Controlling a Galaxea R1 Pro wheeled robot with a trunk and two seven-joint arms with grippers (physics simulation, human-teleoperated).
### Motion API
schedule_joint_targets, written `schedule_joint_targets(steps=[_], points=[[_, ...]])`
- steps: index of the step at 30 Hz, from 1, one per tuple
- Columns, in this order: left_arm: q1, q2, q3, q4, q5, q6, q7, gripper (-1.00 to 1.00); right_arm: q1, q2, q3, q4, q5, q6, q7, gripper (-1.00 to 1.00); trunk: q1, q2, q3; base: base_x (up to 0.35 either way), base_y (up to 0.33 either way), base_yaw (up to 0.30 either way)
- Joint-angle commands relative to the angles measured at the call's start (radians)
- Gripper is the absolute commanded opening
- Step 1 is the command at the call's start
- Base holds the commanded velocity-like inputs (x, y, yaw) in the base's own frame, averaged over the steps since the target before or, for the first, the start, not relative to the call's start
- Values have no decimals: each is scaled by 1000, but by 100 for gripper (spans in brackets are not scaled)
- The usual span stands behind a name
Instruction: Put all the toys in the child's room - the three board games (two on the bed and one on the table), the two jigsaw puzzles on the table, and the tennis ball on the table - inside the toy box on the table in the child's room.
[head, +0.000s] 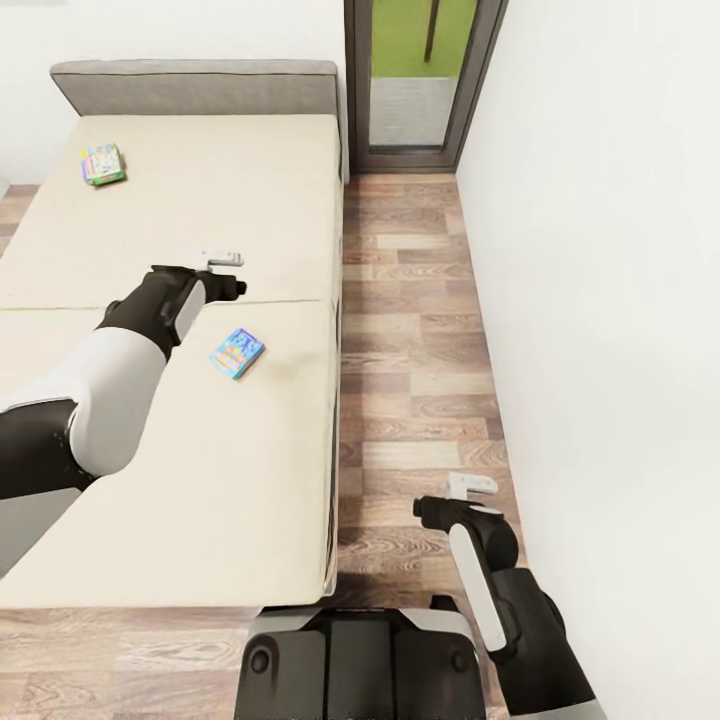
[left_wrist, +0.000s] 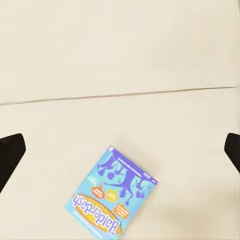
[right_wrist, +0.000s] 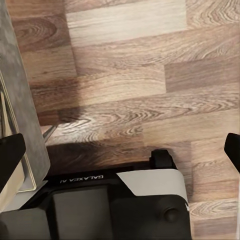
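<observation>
Two board games lie flat on the bed (head: 250, 180). A blue one (head: 237, 353) with orange lettering rests near the mattress's right side; the left wrist view looks straight down on this same blue game (left_wrist: 112, 192). A green-and-blue board game (head: 102, 164) sits far back at the left, near the headboard. My left gripper (head: 225, 272) hovers over the mattress just beyond the blue game, open, its dark fingertips (left_wrist: 11, 155) wide apart with nothing between them. My right gripper (head: 462, 492) hangs open over the floor beside the bed, holding nothing.
A strip of wooden floor (head: 420, 330) runs between the bed and the white wall (head: 600, 300) on the right. A dark-framed glass door (head: 420, 80) stands at the far end. My base (right_wrist: 115, 205) sits at the bed's foot.
</observation>
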Motion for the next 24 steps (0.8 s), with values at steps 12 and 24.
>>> schedule_joint_targets(steps=[12,24], points=[[0,-5,9,-1,-8,-8,-2,100,-2,0,1,-78,-7,83,-11,100,0,-2,-21,0,0,0],[5,-4,11,-1,-8,-37,-2,100,-103,0,11,-114,-9,134,-10,100,0,-2,-40,0,0,0]])
